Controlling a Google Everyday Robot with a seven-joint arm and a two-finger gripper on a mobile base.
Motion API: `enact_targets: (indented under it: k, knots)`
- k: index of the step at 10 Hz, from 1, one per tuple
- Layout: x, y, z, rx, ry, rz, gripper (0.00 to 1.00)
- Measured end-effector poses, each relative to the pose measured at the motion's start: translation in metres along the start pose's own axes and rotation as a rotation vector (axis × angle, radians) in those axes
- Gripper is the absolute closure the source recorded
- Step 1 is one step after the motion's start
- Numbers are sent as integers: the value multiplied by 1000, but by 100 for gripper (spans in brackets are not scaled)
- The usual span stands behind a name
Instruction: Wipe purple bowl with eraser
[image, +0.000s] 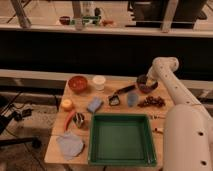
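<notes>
Behind the wooden table (112, 100) we see a dark wall panel and, higher up, a ledge with a few small items too blurred for us to name. On the table's far right corner sits the purple bowl (146, 84), and the white arm (172, 90) bends down over it from the right, so the gripper (149, 78) hangs just at the bowl's far right rim. The gripper is nearly closed, but we cannot tell whether it carries the eraser, which we cannot make out anywhere. Whether the gripper touches the bowl or only hovers close above it is also unclear to us. Left of the bowl, along the far edge, stand a white cup (99, 82) and a red-orange bowl (78, 83). Between cup and purple bowl lies a black-handled brush (120, 94), angled toward the middle of the table, with a blue sponge (94, 104) to its left and a small grey-blue cup (132, 99) to its right. Just in front of the purple bowl we see a dark reddish cluster (152, 102). A large green tray (123, 139) fills the near middle, and a grey cloth (69, 144) lies at the near left corner.
</notes>
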Motion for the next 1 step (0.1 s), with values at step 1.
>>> enact_targets:
  k: [1]
  knots:
    - [4, 7, 1, -13, 1, 1, 86]
